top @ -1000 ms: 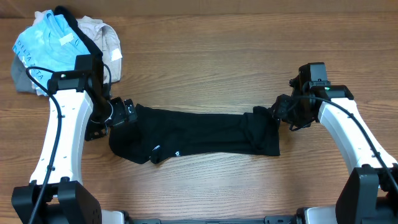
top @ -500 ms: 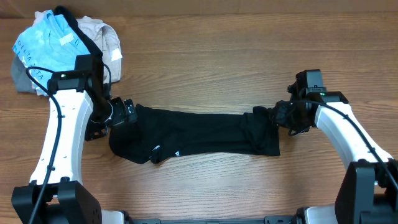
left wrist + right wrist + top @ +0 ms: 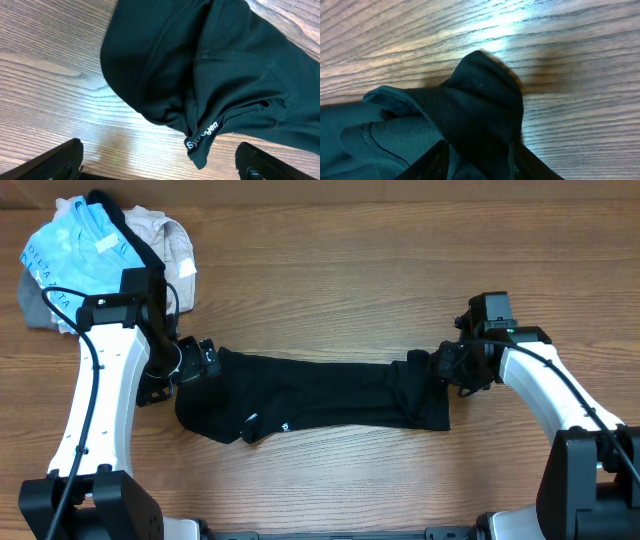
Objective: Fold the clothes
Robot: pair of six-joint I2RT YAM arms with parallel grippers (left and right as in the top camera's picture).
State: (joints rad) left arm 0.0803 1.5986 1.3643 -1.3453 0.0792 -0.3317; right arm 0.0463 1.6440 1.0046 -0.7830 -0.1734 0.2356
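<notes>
The clothes [image 3: 320, 395], a black T-shirt, lie in a long narrow band across the middle of the wooden table. My left gripper [image 3: 210, 365] hovers at the band's left end with its jaws wide open. In the left wrist view, the left gripper [image 3: 162, 162] has nothing clamped, and a hem corner with white lettering [image 3: 202, 135] hangs between the two fingers [image 3: 60, 160]. My right gripper [image 3: 442, 366] is at the band's right end. In the right wrist view, the right gripper [image 3: 479, 162] has its fingers part open around a raised fold of the black fabric [image 3: 485, 95].
A pile of other garments sits at the back left corner: a light blue shirt [image 3: 75, 255], a beige piece [image 3: 165, 240] and a grey one [image 3: 35, 305]. Bare wood table [image 3: 330, 280] surrounds the black shirt.
The right arm has shifted slightly left toward the shirt's end and its jaws have narrowed around the fold. The left arm and the shirt have not moved.
</notes>
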